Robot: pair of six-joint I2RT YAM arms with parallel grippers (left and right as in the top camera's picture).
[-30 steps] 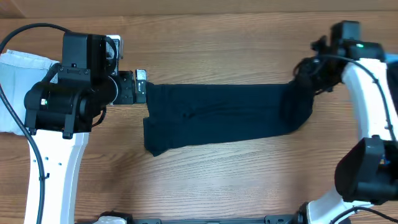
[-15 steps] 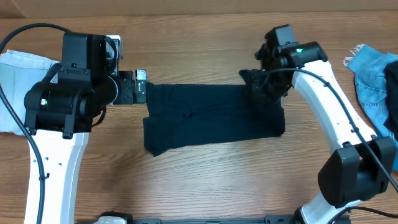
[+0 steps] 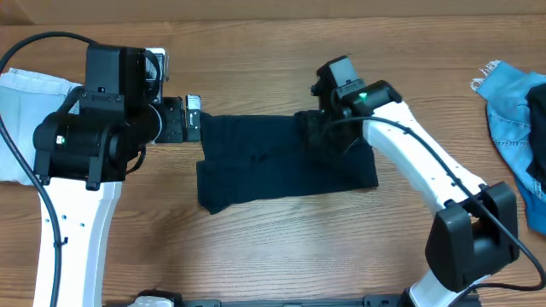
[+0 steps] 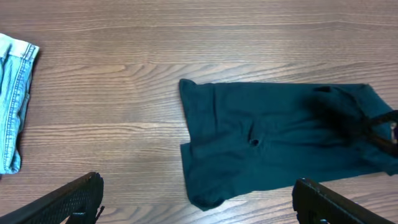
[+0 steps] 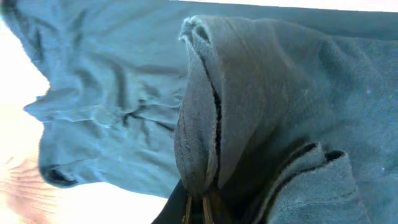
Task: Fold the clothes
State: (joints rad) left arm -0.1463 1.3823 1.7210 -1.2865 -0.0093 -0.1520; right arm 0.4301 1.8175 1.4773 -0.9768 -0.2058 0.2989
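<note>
The right gripper (image 3: 322, 130) is clamped on a raised fold of the navy garment (image 3: 273, 166), which lies in the middle of the table (image 3: 281, 247). The left gripper (image 3: 191, 119) stands wide apart beside the garment's left end, holding nothing.

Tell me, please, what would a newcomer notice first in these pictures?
The eye goes first to the dark navy garment lying flat in the middle of the table. Next comes the right gripper, shut on a bunched fold at its right end, while the left gripper stands open beside its left edge. A pale denim piece lies far left, a brighter blue denim piece far right.
</note>
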